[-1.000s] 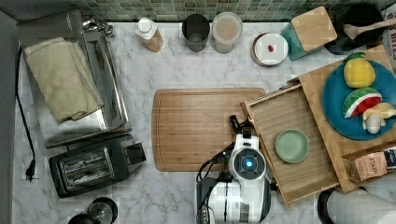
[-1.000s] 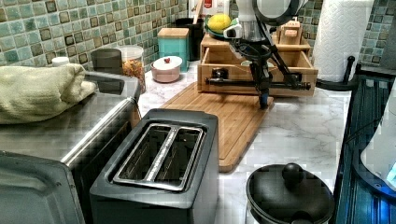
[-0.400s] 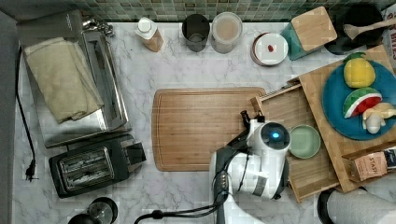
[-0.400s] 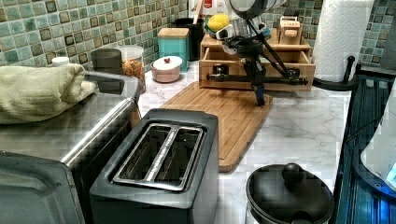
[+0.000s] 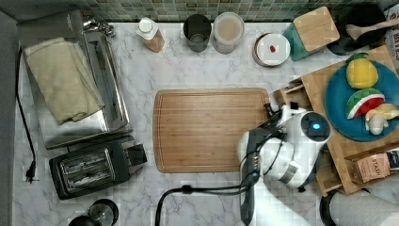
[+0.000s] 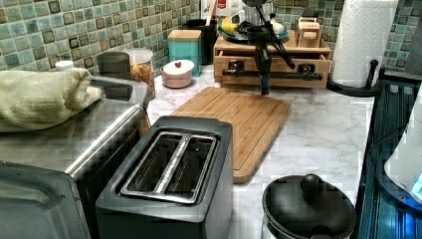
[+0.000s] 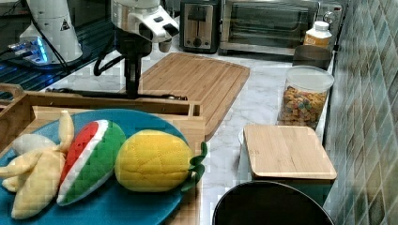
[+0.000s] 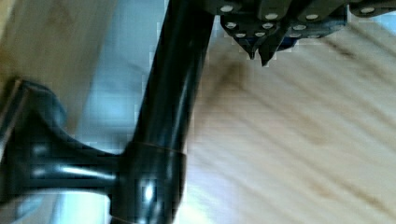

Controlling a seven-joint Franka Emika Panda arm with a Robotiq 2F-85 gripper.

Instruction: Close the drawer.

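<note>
I see the drawer pushed partway into the shelf unit at the bench's far end; some travel remains. My jaws, clenched, press beside its black handle.

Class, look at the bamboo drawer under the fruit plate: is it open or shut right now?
Still partly open. In the left view the drawer front still stands out from the shelf unit, and the gripper hangs at its black handle bar.

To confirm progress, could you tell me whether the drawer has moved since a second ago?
Yes. In the top view the drawer has slid right, away from the cutting board, into the shelf unit.
</note>
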